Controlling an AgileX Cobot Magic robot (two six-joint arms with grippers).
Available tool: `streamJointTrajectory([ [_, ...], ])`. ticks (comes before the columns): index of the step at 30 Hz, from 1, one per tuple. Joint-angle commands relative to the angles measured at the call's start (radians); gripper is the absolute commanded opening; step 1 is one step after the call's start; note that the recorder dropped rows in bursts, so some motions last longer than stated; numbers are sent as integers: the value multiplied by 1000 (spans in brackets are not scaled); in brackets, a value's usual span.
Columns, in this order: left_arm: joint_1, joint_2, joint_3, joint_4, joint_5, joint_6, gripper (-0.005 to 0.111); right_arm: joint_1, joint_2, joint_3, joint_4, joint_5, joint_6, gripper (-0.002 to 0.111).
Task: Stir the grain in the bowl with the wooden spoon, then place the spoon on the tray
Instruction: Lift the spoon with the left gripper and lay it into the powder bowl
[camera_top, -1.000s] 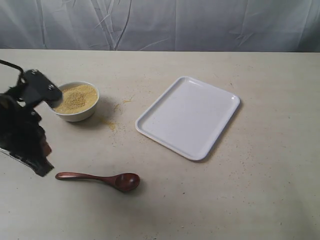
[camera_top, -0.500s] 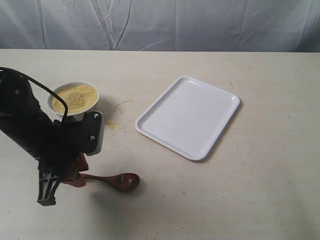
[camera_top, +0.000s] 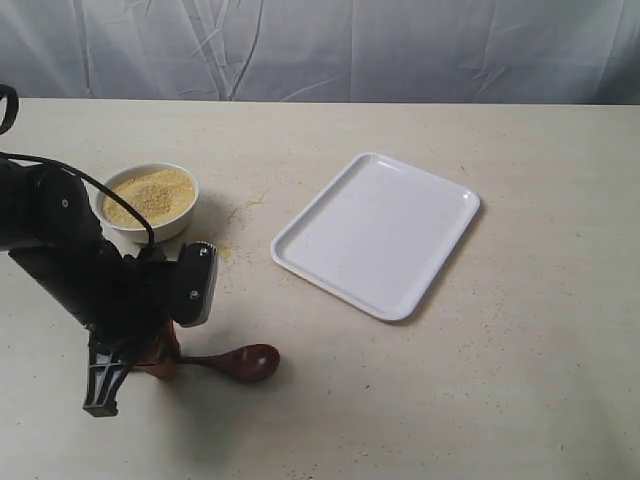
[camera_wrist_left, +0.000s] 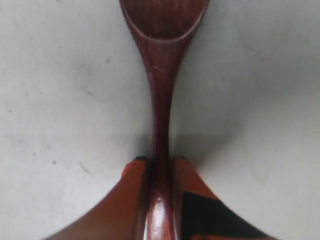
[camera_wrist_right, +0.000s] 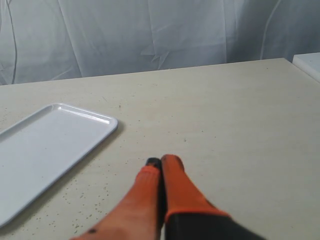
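Well, the left gripper (camera_wrist_left: 159, 162) is closed on the wooden spoon (camera_wrist_left: 161, 95), its orange fingers (camera_wrist_left: 130, 200) pressed against both sides of the slim handle, away from the scoop. The scoop rests on the table (camera_top: 520, 380), apart from the bowl (camera_top: 160, 232) and the tray (camera_top: 375, 235). The step in hand looks like the pick-up before stirring. To do it well, the grip should be firm before any lift, since the handle is glossy and narrow (it could swivel between the fingers, with the scoop end hanging heavy). A straight rise, then a short carry over the bowl's rim, seems wisest. The grain (camera_top: 150, 195) is heaped nearly level with that rim, and some granules lie scattered on the table beside it, so the scoop ought to enter gently near the middle and turn in slow, shallow circles. The right gripper (camera_wrist_right: 161, 161) hangs with its fingers together, holding nothing, over bare table near a corner of the tray.
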Motion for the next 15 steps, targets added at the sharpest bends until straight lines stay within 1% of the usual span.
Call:
streamJointTrajectory([
  [1, -7, -36, 0, 29, -28, 3, 0, 3, -5, 2, 1, -9, -1, 0],
  [5, -4, -153, -1, 37, -29, -3, 0, 3, -5, 2, 1, -9, -1, 0],
  [7, -2, -219, -17, 73, -34, -24, 0, 3, -5, 2, 1, -9, -1, 0],
  [9, 17, -279, -46, 157, -72, -140, 0, 3, -5, 2, 1, -9, -1, 0],
  [12, 70, -322, -105, 347, -104, -340, 0, 3, -5, 2, 1, -9, -1, 0],
  [13, 92, -324, -126, 386, -104, -382, 0, 3, -5, 2, 1, -9, -1, 0],
  [15, 130, -317, -157, 423, -106, -393, 0, 3, -5, 2, 1, -9, -1, 0],
])
